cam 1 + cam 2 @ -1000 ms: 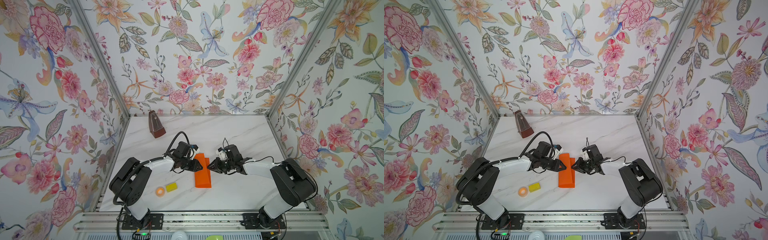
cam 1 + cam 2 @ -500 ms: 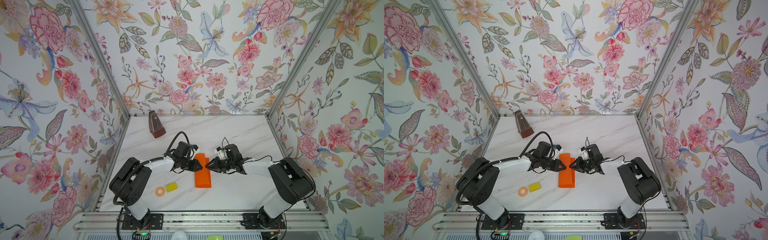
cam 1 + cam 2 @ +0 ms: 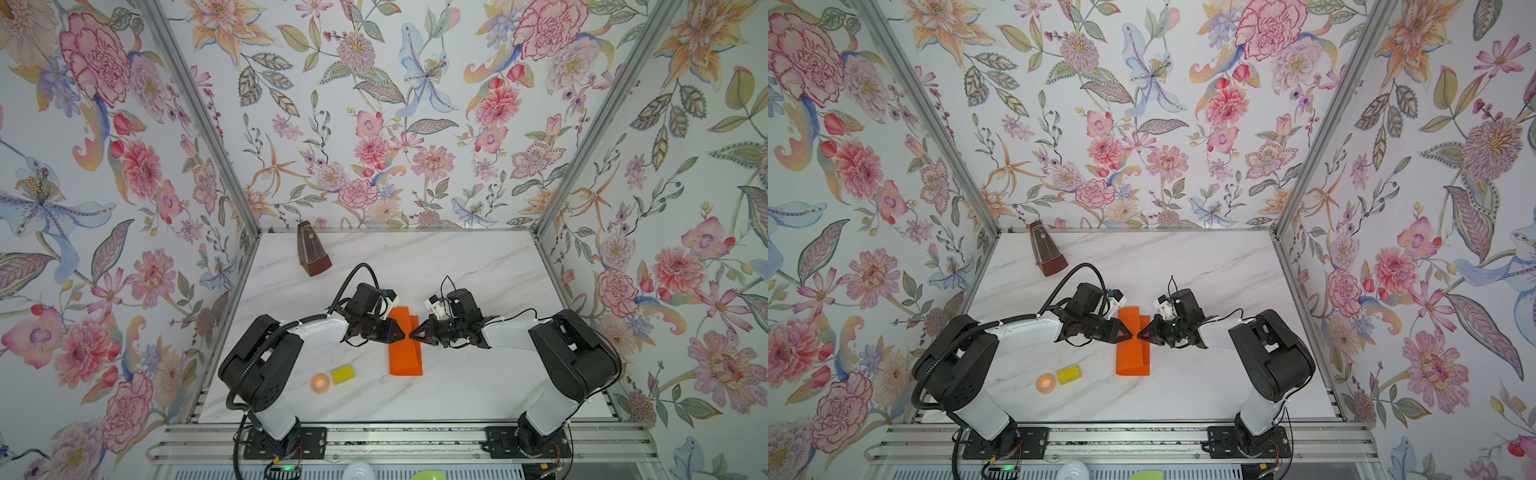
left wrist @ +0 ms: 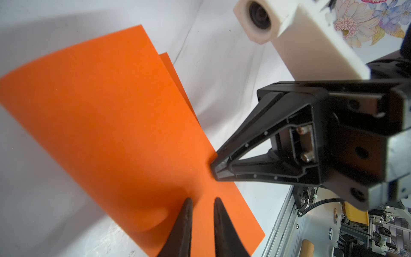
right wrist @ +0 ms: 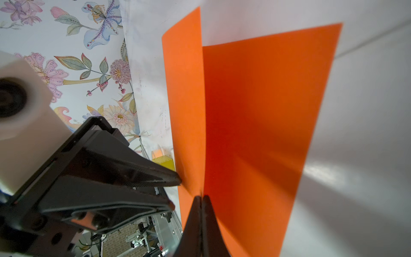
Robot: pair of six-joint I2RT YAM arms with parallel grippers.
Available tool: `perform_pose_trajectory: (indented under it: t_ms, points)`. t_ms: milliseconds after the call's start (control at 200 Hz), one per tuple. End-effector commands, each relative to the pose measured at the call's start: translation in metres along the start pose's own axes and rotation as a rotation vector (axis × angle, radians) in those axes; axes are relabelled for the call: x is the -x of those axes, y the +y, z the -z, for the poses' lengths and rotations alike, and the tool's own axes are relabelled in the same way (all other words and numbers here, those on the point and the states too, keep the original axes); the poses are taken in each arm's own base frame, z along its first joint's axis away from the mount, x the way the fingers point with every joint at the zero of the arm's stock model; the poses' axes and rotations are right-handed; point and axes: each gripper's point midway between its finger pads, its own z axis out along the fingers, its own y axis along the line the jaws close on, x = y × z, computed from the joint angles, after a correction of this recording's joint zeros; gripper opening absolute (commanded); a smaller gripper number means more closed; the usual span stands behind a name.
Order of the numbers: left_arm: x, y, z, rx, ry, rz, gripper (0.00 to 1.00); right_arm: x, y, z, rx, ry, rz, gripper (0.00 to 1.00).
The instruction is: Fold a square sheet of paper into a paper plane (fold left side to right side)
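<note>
- I see the square sheet of paper (image 3: 405, 353) (image 3: 1133, 353) lying doubled over as a narrow upright rectangle on the surface (image 3: 457, 270). It sits well apart from the metronome (image 3: 312, 253) (image 3: 1046, 255), on the side toward the arm bases and across toward the right arm.
- The 2 layers do not line up. At the end nearer the metronome, a strip of the lower layer shows past the upper layer's edge in both top views and in the left wrist view (image 4: 111, 111).
- The left tool (image 3: 401, 334) (image 3: 1130, 334) (image 4: 201, 200) reaches the paper from the metronome's side, its 2 fingers a narrow gap apart with nothing between them. Its tips are over the upper layer, but I cannot tell whether they press on it.
- The right tool (image 3: 411, 333) (image 3: 1139, 334) (image 4: 213, 169) meets the paper's opposite long edge, almost tip to tip with the left tool.
- In the right wrist view the right tool (image 5: 202, 198) has its fingers closed together, and an edge line of the paper (image 5: 255, 133) runs straight into the seam between them, so I read it as pinching the sheet.
- A yellow block (image 3: 343, 374) (image 3: 1068, 374) and an orange tape ring (image 3: 320, 382) (image 3: 1046, 382) sit side by side. They are farther from the metronome than the paper is, just off the paper's near corner on the left arm's side.
</note>
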Motion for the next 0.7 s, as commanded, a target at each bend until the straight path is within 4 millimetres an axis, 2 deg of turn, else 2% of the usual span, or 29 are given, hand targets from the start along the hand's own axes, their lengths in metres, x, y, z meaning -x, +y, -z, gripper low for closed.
perform_pose_trajectory:
  t_ms: [0,330,696]
  points:
    - [-0.006,-0.002,0.000,0.003,0.021,-0.004,0.21,0.005,0.011,0.000,0.019,-0.008,0.026,0.00]
    - [0.001,-0.010,0.004,-0.011,0.003,-0.015,0.21,0.004,0.017,0.006,-0.006,-0.007,0.048,0.00]
    - [0.004,-0.011,0.004,-0.012,-0.011,-0.015,0.21,0.003,0.013,0.012,-0.057,-0.013,0.067,0.00]
